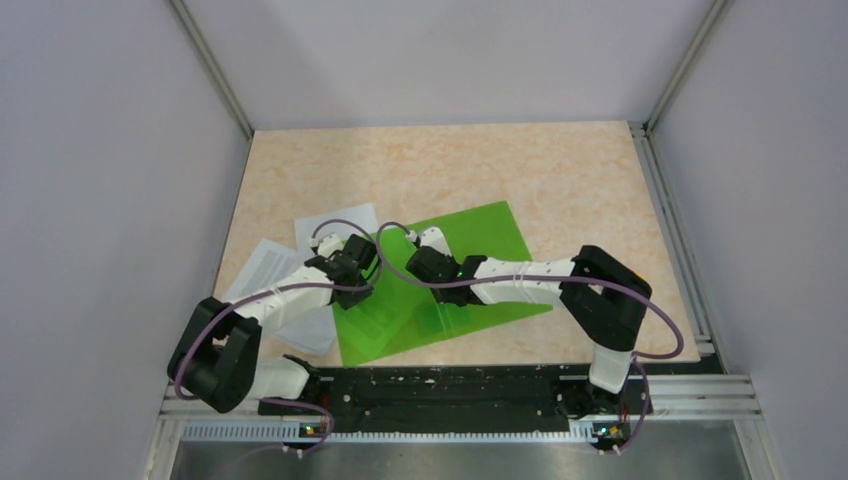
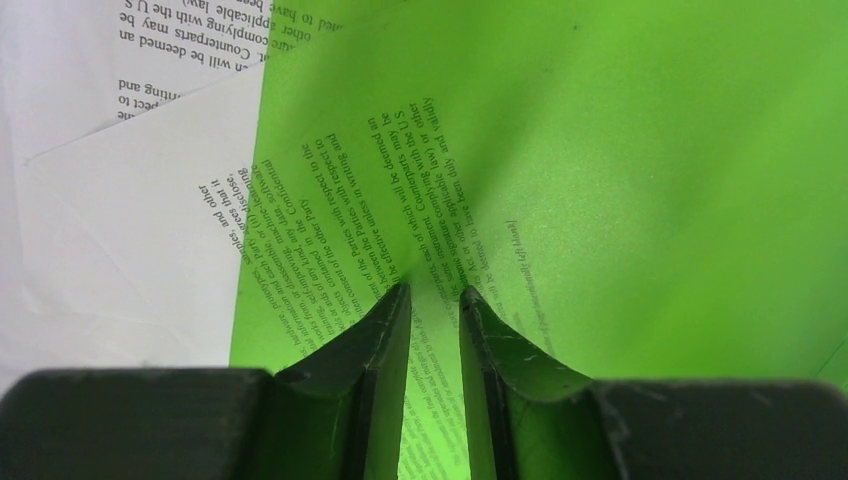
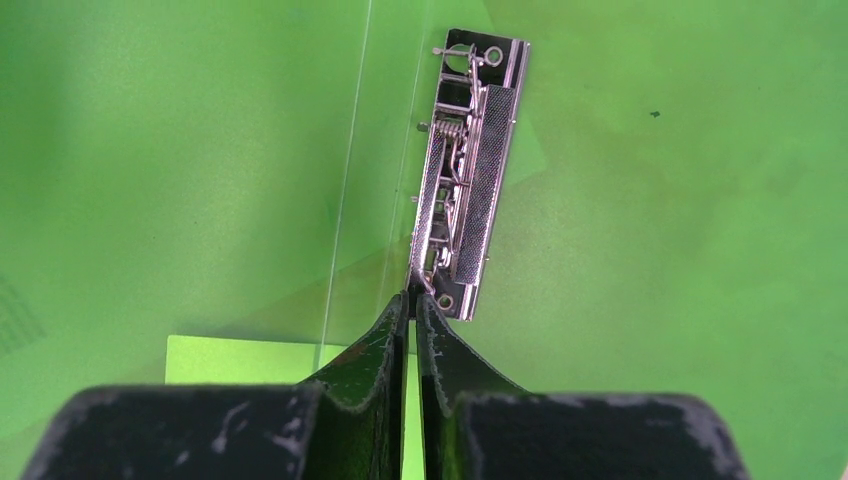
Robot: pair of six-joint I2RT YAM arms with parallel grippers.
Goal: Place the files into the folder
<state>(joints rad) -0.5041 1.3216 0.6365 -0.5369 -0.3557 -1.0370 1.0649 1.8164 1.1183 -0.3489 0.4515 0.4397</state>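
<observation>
The green folder lies in the middle of the table. My left gripper is at its left edge. In the left wrist view the green cover puckers toward my left gripper, whose jaws stand narrowly apart with the cover pinched between them. Printed text of a file shows through the cover. White files lie left of the folder and also show in the left wrist view. My right gripper is nearly shut, its tips on the near end of the metal clip inside the folder.
Another white sheet sticks out behind the left gripper. Grey walls enclose the table on three sides. The arm bases and a black rail run along the near edge. A pale label patch shows through the green plastic.
</observation>
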